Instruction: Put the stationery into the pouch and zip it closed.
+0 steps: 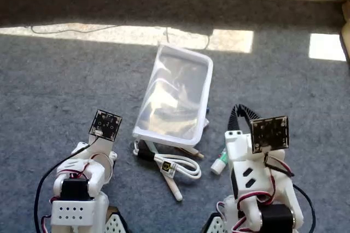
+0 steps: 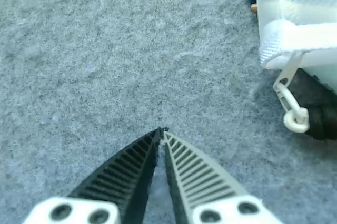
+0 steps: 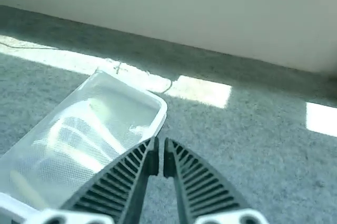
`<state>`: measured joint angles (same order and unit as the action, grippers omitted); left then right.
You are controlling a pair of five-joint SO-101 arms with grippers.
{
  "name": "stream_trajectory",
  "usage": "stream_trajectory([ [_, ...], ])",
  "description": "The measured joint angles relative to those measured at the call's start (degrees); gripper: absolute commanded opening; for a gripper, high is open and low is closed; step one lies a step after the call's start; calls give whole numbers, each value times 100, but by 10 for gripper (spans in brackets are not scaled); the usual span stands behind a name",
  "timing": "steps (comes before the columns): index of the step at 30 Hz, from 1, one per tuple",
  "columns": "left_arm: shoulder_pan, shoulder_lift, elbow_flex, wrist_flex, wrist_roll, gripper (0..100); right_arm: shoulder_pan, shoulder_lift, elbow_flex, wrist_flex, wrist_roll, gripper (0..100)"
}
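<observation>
Pouch (image 1: 175, 96) on carpet (image 1: 65, 80); L gripper (image 2: 161, 130) closed, R gripper (image 3: 159, 156) slightly open.

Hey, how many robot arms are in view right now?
2. The left arm sits at the near left of the pouch; the right arm at its near right.

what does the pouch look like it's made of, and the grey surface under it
The pouch looks like translucent plastic mesh, glossy where sunlight glares off it, with a white woven fabric edge. Its zip pull seems to be white plastic. The grey surface looks like short-pile carpet or felt: matte, with fuzzy fibres.
</observation>
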<state>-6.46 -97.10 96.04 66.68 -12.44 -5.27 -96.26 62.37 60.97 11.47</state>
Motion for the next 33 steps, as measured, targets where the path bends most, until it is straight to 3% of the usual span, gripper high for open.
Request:
stream_trajectory([
  [4,0,0,0,0,0,7,-404,774,-246,0,0,60],
  [9,0,0,0,0,0,7,-1231,1415,-264,0,0,215],
  [20,0,0,0,0,0,7,-3253,2716,-264,193,0,217],
  [33,0,0,0,0,0,7,-4281,4413,-237,-26,0,217],
])
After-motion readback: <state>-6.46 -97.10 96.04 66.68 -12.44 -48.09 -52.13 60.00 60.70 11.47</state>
